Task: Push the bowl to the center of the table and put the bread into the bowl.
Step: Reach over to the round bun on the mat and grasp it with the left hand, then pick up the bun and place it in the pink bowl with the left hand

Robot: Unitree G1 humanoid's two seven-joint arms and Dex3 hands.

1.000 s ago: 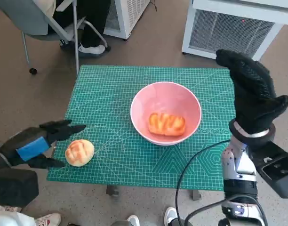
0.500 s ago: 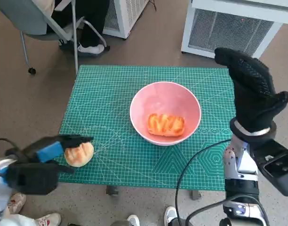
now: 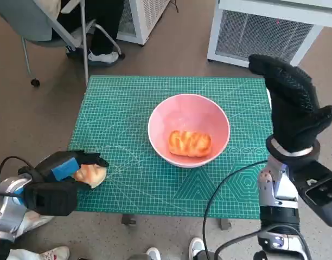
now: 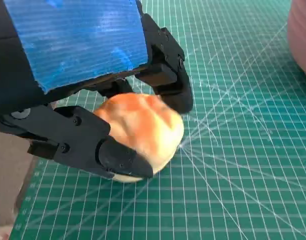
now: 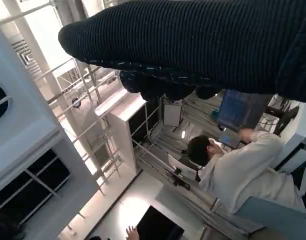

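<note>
A pink bowl [image 3: 177,108] stands about mid-table on the green cutting mat [image 3: 122,108], with a glazed bread [image 3: 190,143] lying inside it. A second bread, a round roll [image 3: 93,174], sits on the mat near the front left corner. My left hand [image 3: 63,170] covers it from the left. In the left wrist view the fingers [image 4: 168,75] curl over the far side of the roll [image 4: 143,127] and the thumb [image 4: 93,145] presses its near side, while the roll still touches the mat. My right hand [image 3: 293,108] is raised above the table's right edge, fingers straight and holding nothing.
A chair and a person's legs [image 3: 95,32] are beyond the far left corner. White cabinets [image 3: 263,27] stand behind the table. A black cable [image 3: 225,189] crosses the mat's front right. The right wrist view shows a seated person [image 5: 233,165].
My left hand has swung from beside the roll to over it, and its fingers have closed around the roll. The bowl and right hand have stayed put.
</note>
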